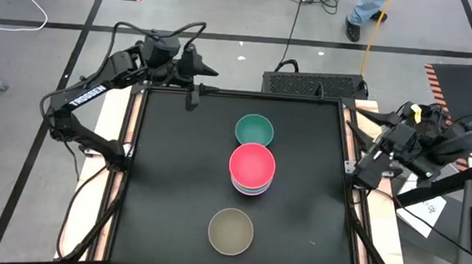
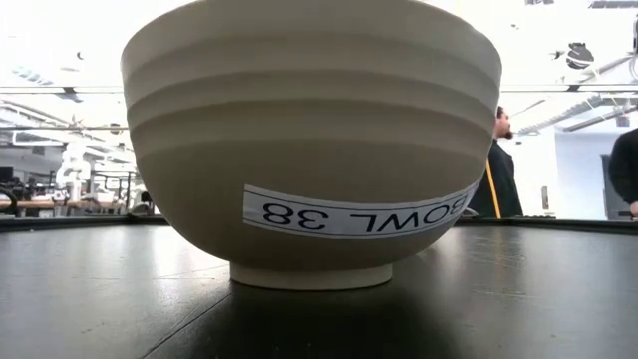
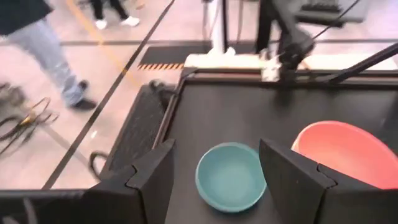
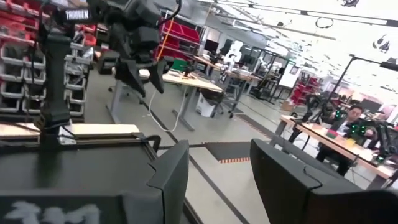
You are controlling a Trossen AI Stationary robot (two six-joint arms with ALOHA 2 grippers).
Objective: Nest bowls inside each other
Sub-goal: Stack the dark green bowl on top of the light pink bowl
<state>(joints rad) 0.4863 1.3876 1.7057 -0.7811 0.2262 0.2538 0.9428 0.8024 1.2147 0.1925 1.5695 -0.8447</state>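
Three bowl groups stand in a row down the middle of the black table. A teal bowl (image 1: 254, 131) is farthest. A red-pink bowl (image 1: 253, 166) tops a stack of nested bowls in the middle. An olive-grey bowl (image 1: 231, 230) is nearest and stands on its foot (image 2: 311, 276). My left gripper (image 1: 199, 86) hangs open above the table's far left corner. In its wrist view the teal bowl (image 3: 231, 176) shows well below its fingers, beside the red-pink bowl (image 3: 345, 152). My right gripper (image 1: 360, 168) is open at the table's right edge, with nothing between its fingers (image 4: 168, 174).
A raised frame (image 1: 347, 156) runs around the black table. The olive-grey bowl fills the low view and bears a label reading BOWL 38 (image 2: 359, 214). People stand in the room beyond the table (image 2: 498, 165). A papered side surface (image 1: 430, 208) lies to the right.
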